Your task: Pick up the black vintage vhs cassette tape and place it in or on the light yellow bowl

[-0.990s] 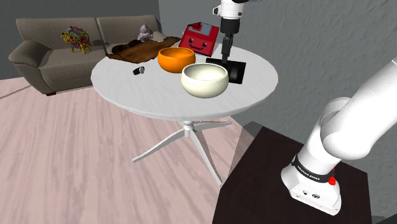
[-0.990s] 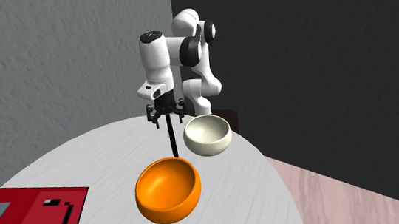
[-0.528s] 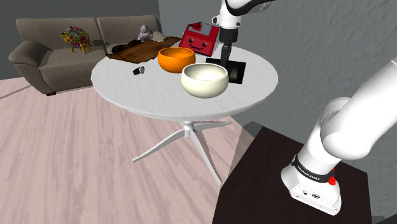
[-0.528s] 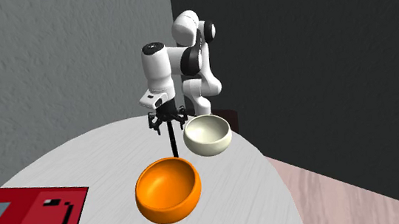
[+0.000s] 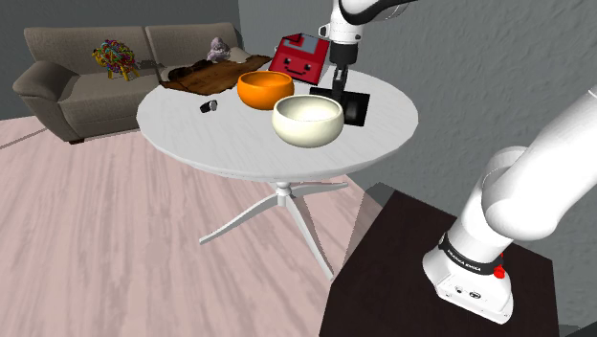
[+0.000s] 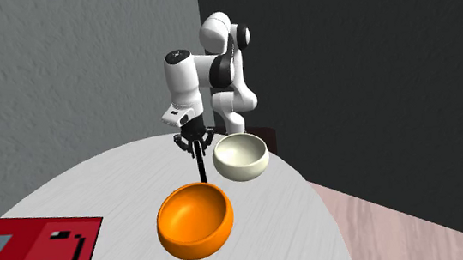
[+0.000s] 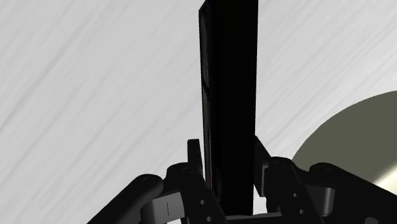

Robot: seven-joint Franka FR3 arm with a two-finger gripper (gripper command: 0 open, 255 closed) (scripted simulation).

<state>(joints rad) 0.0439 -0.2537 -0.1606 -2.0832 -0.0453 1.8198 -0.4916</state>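
While the gripper pinches the black cassette, the cream bowl sits beside — apart.

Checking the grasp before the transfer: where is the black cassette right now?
The black cassette hangs upright, clasped in the gripper. In the shoulder view it is just beyond the pale bowl, to the right of the orange bowl.

Our arm arches up and over, wrist pointing downward; our end effector presses both fingers against the black cassette tape between them.
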